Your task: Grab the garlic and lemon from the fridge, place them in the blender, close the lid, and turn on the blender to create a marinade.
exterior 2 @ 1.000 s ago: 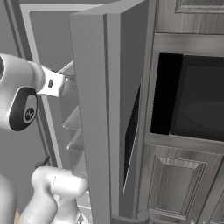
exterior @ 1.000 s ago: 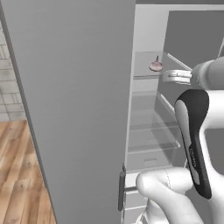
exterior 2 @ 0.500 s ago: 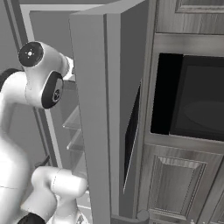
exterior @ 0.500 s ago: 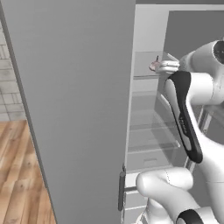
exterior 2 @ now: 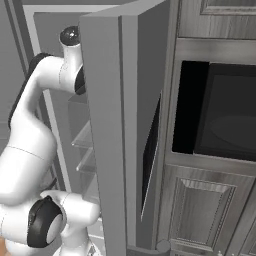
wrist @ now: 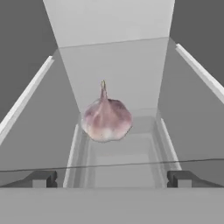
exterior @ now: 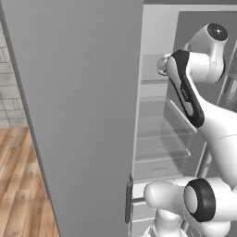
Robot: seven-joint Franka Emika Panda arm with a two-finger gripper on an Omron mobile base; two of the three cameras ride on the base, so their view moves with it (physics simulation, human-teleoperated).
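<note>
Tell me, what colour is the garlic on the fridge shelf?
The garlic is pale pinkish purple with whitish patches; the hand view shows it best.

a kitchen: open fridge [exterior: 83,106], built-in oven [exterior 2: 220,117], wood floor [exterior: 18,185]

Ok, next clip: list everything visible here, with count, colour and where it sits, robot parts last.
fridge: one, pale inside, open, straight ahead of the base.
fridge doors: two, plain grey, swung open on either side of the opening; dark handle at the left one's lower edge.
glass shelves: several, clear, stacked inside the fridge.
garlic: one bulb, pinkish white, on a glass shelf, straight ahead of the open fingers in the hand view.
oven: one, black, built into the cabinets right of the fridge.
cabinets: grey panelled wood, around the oven.
floor: brown wood planks, lower left.
wall: pale tiles, far left.
arm: one, white with dark joints, reaching into the fridge.
gripper: one, dark tips, open, short of the garlic.
</note>
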